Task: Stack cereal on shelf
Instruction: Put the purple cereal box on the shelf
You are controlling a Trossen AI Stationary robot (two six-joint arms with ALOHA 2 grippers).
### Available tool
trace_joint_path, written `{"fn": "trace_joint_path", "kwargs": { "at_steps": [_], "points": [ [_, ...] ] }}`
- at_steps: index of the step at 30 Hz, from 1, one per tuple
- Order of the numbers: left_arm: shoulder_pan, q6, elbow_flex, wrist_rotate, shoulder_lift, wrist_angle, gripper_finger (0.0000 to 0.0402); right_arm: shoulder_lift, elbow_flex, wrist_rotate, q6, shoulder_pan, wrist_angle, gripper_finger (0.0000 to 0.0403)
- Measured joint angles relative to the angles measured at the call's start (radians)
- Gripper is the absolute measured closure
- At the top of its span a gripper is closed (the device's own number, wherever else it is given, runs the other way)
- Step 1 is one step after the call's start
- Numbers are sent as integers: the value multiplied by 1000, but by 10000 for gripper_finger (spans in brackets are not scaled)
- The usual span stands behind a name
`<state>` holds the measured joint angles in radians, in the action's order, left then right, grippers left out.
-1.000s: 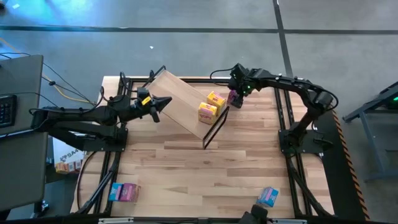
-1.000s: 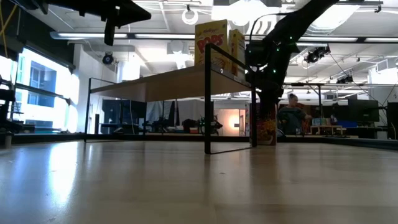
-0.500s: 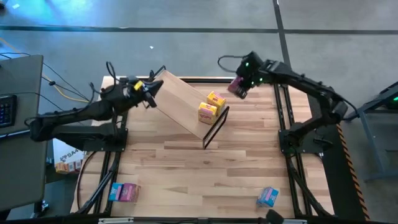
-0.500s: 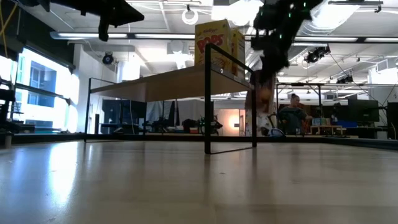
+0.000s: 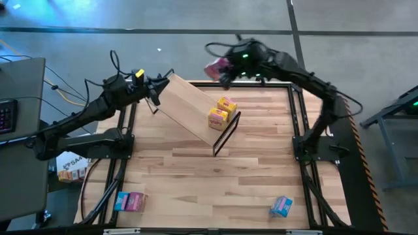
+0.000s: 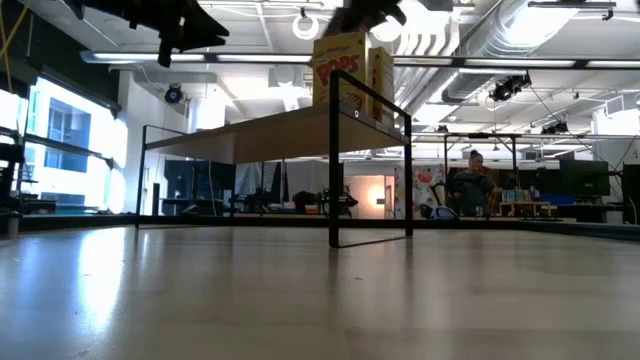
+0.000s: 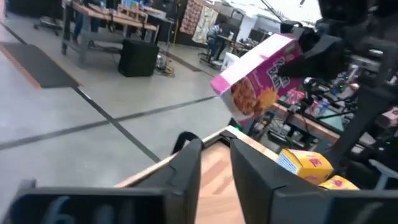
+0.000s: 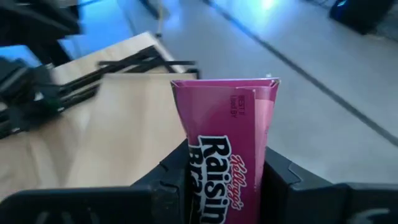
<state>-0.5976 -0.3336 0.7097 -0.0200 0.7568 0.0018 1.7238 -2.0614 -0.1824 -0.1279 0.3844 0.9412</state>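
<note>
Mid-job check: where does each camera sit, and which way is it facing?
High: overhead, straight down on shelf and both arms.
Low: tabletop height, level across under the shelf; left gripper at top.
Left wrist: past its own fingers toward the pink box.
Right wrist: right gripper clamping the pink box, shelf beyond.
Shared: high and left wrist both show the yellow boxes.

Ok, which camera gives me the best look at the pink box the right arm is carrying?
The right wrist view: the pink box fills the lower middle of the frame, clamped between the jaws. The left wrist view shows it tilted in the air, the high view only a small blur, the low view nothing.
</note>
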Motion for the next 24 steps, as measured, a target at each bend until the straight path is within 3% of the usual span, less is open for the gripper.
{"fn": "trace_joint_path", "kwargs": {
  "at_steps": [7,14,24],
  "points": [
    [0,-48,0,-59,16,-26,263,232,-293,7,-60,-73,230,306],
    [2,-31,0,-60,19,-77,255,262,-196,125,-103,-82,221,306],
    [2,-31,0,-60,35,-86,254,268,-179,166,-119,-83,235,306]
  ]
}}
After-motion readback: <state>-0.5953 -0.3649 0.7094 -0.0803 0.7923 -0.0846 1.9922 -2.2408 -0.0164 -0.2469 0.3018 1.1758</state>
